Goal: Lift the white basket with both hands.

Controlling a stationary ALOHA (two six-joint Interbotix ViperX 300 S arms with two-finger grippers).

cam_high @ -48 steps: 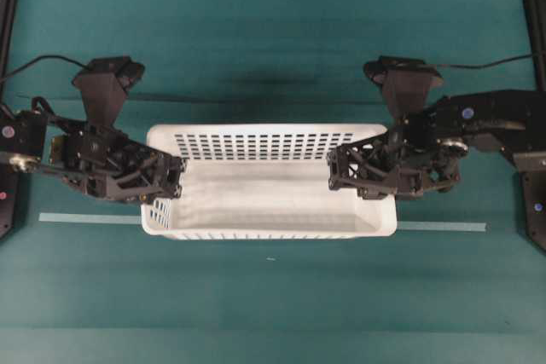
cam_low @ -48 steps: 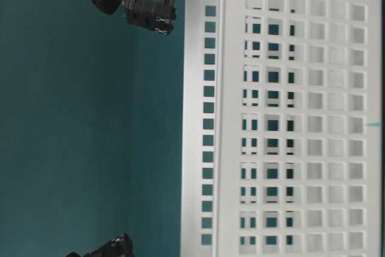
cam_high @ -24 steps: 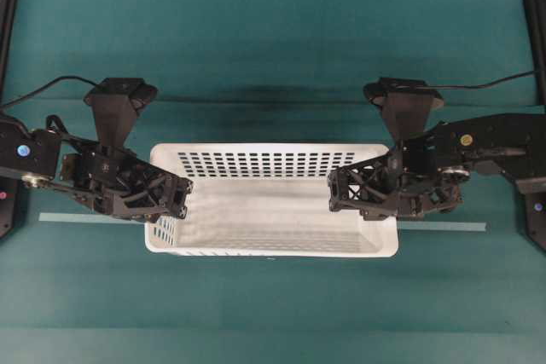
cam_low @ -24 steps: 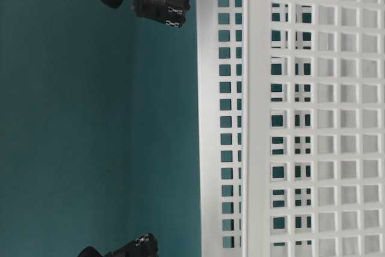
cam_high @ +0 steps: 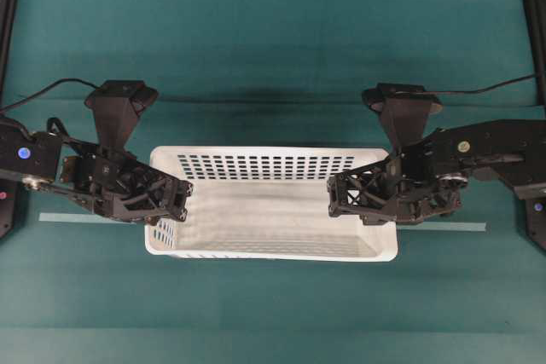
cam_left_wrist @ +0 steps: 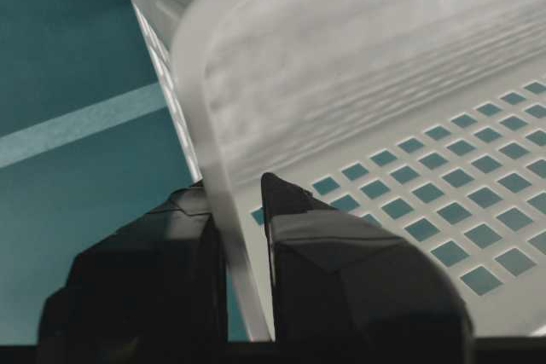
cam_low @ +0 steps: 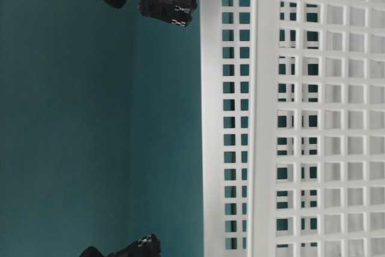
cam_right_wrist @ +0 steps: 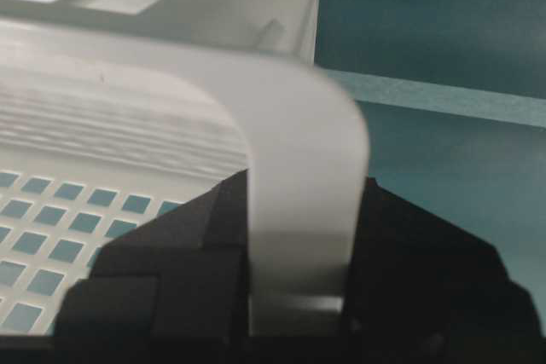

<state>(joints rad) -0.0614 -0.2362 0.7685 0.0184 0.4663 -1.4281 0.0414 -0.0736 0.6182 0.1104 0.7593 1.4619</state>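
— Where held, the white basket (cam_high: pixel 271 202)?
— Over the pale tape strip (cam_high: pixel 90 216) on the teal table (cam_high: pixel 273 66).
— Left gripper (cam_left_wrist: pixel 240 210)?
— Pinching the basket's left end wall.
— Right gripper (cam_right_wrist: pixel 299 210)?
— Clamped astride its right rim.

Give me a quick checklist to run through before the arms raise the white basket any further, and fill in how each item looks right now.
1. Left end effector clamped on the white basket at its short end wall: ok, one finger on each side of the wall.
2. Right end effector clamped on the opposite end rim: ok, the rim sits between its fingers.
3. The two grips at opposite ends: ok in the overhead view.
4. Basket level: cannot tell from these views.
5. Basket interior free of loose items: ok, none visible.
6. Basket clear of the table: cannot tell for certain.
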